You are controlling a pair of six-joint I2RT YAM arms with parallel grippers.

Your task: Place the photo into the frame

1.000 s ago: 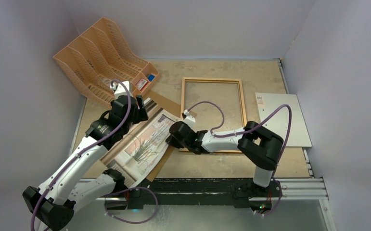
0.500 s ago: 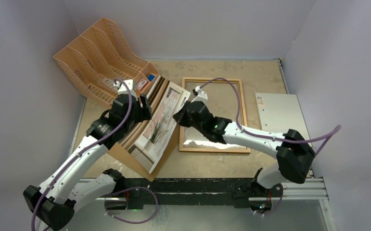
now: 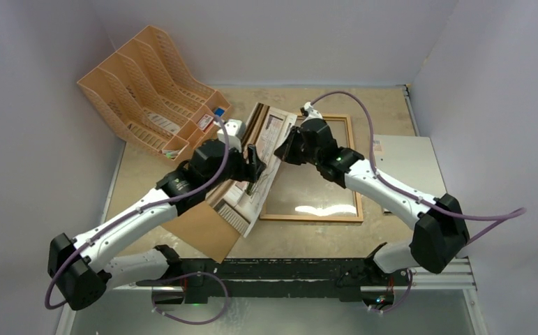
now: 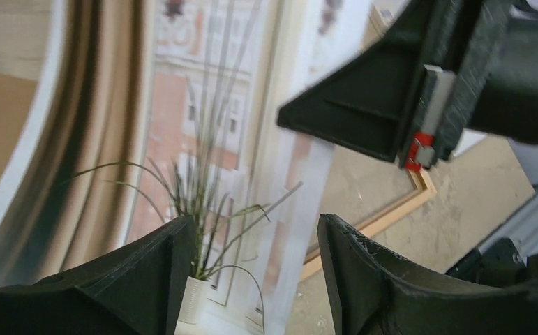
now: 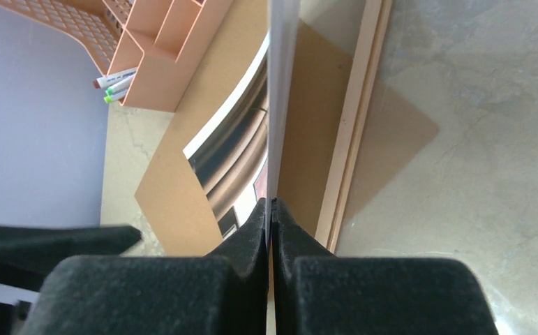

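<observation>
Where the thin brown wooden frame (image 3: 315, 218) lies: flat, long axis near-to-far.
Paper photo of a grassy plant (image 3: 241, 202): tilted up over frame's left rail, bowed, long axis near-to-far, print facing left.
My right gripper (image 5: 271, 208): clamped on its edge.
My left gripper (image 4: 252, 223): jaws apart.

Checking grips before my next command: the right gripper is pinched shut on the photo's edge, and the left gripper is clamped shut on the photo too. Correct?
Not quite. The left gripper is open: the left wrist view shows its jaws standing wide apart, with the photo beyond them. The right gripper is indeed pinched shut on the photo's edge.
</observation>
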